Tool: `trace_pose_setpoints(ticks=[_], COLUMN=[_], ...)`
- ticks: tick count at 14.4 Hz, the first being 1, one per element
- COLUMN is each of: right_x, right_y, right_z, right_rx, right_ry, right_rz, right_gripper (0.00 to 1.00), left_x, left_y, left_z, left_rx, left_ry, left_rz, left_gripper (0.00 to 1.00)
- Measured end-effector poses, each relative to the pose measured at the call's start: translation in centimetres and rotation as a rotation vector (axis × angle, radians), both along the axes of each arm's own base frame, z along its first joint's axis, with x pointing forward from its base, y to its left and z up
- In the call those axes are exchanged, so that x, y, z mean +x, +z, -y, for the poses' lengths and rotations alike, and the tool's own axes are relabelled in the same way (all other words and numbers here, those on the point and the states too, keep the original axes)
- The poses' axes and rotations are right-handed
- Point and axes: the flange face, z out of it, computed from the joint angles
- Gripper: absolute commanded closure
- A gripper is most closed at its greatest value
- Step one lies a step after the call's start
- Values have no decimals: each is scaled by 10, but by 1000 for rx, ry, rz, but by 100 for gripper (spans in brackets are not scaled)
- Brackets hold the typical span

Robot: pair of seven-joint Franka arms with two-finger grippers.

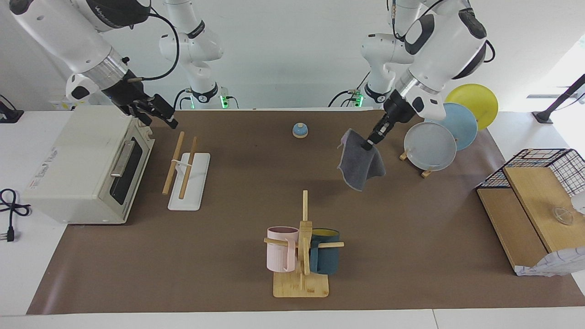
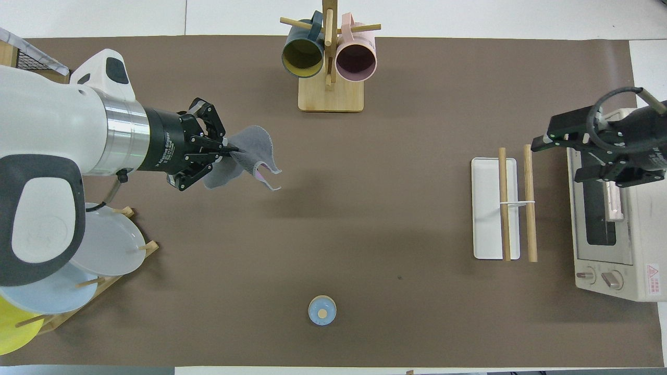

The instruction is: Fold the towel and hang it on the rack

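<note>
The towel [image 1: 361, 162] hangs in the air, pinched at its top by the left gripper [image 1: 368, 142], whose fingertips are clamped together on the cloth. It droops in loose folds, dark grey face outward, with a sliver of purple showing at one edge in the overhead view, and no part of it touches the table [image 1: 228, 256]. It is held over bare brown table toward the left arm's end, between the plate stand [image 1: 429, 141] and the bell [image 1: 300, 130], and well apart from the rack [image 1: 185, 171]. The rack lies toward the right arm's end, just in front of the oven [image 1: 87, 169]: two wooden rods on a white base, joined by a white crosspiece, with nothing on them. The right gripper [image 1: 157, 112] hovers with its fingers spread apart, holding nothing, over the oven's front edge beside the rack. The mug tree [image 1: 302, 249], with a pink and a teal mug on it, stands at the table's edge farthest from the robots, about midway along. A wire basket [image 1: 544, 167] on wooden boards sits on the left arm's end of the brown mat.
</note>
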Motion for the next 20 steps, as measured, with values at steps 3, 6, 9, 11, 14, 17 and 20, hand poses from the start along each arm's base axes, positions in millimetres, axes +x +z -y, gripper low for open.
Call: trace_pose_setpoints(ticks=[3, 6, 9, 11, 14, 17, 20], right_x=[4, 3, 1, -3, -2, -3, -11], right_y=[-2, 4, 14, 16, 17, 17, 12], right_z=[-29, -61, -121, -144, -141, -143, -152], right_rx=[221, 372, 457, 495, 527, 527, 446], right_ry=[-345, -620, -822, -860, -882, -880, -811], right_rz=[-111, -261, -355, -407, -440, -444, -436], right_gripper=[0, 0, 0, 0, 0, 0, 0], left_x=[-30, -55, -76, -87, -96, -97, -98], left_y=[30, 46, 54, 53, 49, 47, 47], left_z=[43, 91, 129, 146, 156, 154, 154], left_rx=[-85, -179, -277, -322, -343, -343, -346], left_ry=[275, 441, 540, 587, 611, 619, 624], left_rz=[-106, -140, -159, -178, -193, -193, -193], left_gripper=[100, 100, 100, 100, 100, 100, 100])
